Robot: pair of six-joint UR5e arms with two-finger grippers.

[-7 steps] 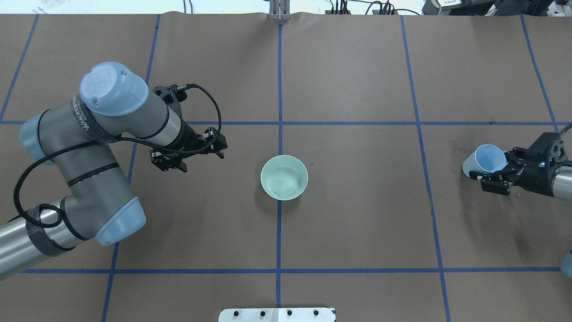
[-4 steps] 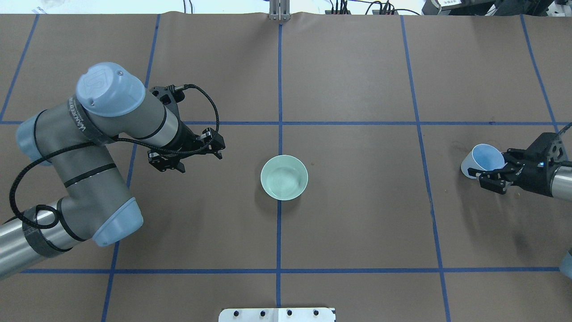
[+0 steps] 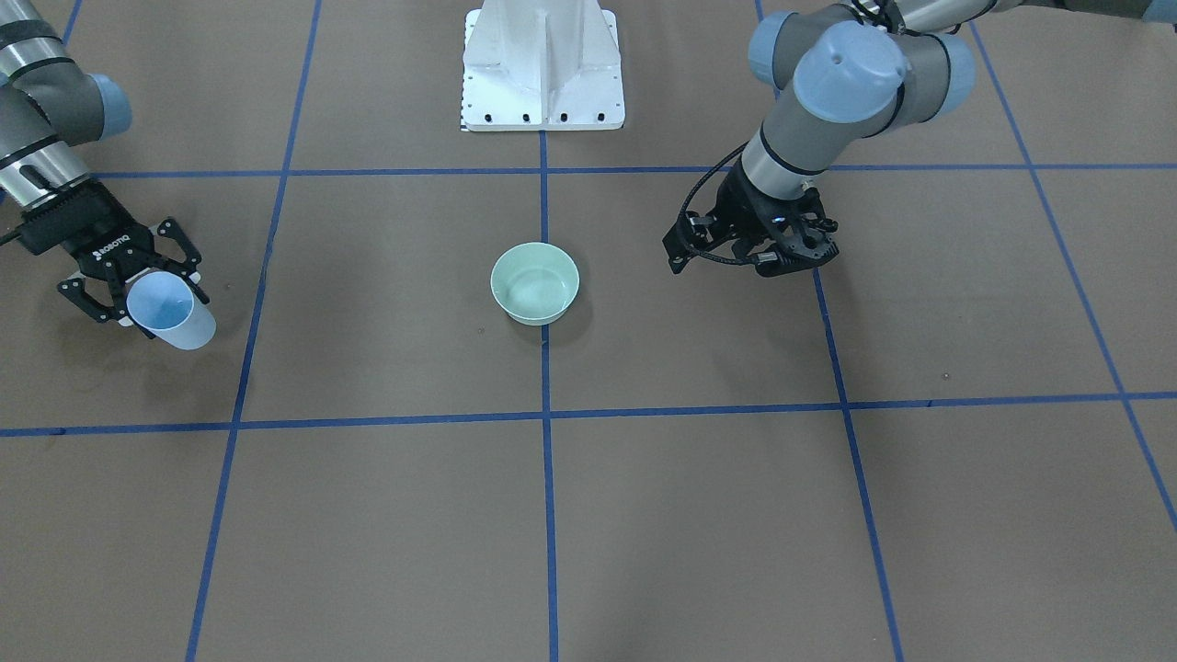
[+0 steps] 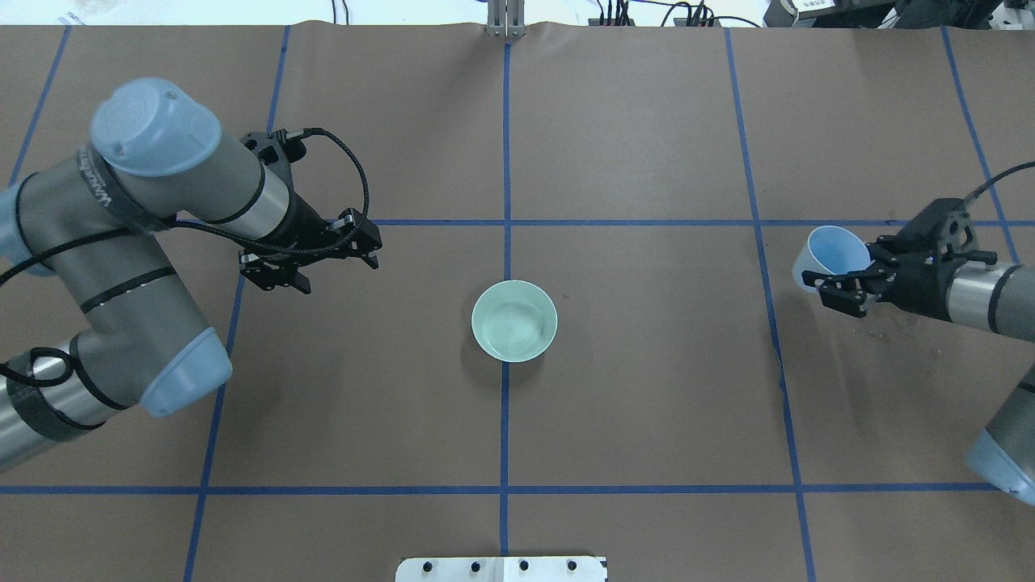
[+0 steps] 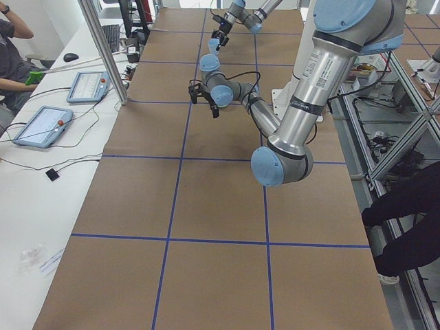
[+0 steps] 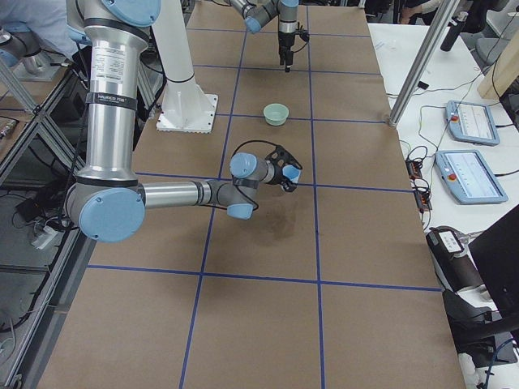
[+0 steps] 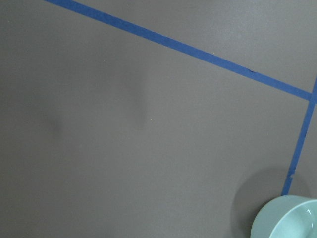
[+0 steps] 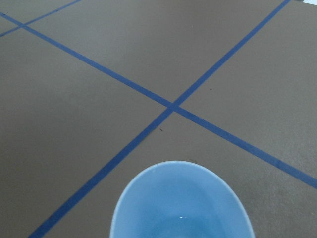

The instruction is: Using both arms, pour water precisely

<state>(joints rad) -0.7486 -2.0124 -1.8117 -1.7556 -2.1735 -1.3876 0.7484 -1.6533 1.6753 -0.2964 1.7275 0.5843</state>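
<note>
My right gripper (image 4: 847, 273) is shut on a pale blue cup (image 4: 833, 252) and holds it about upright, mouth up, at the right side. It shows at the left of the front view (image 3: 129, 276), with the cup (image 3: 170, 311). The right wrist view looks into the cup (image 8: 181, 203); a small glint of water (image 8: 182, 217) lies at its bottom. A pale green bowl (image 4: 514, 320) stands at the centre with faint ripples of water (image 4: 508, 325). My left gripper (image 4: 323, 260) is open and empty, left of the bowl. The bowl's rim (image 7: 287, 220) shows in the left wrist view.
The white pedestal (image 3: 542, 64) stands at the robot's side of the table. Blue tape lines (image 4: 505, 420) grid the brown paper. Small dark damp spots (image 4: 889, 323) mark the paper under my right wrist. Tablets (image 6: 470, 174) lie on a side bench.
My right gripper has carried the cup toward the table's middle and farther from the robot. My left arm has drawn back to the left, away from the bowl.
</note>
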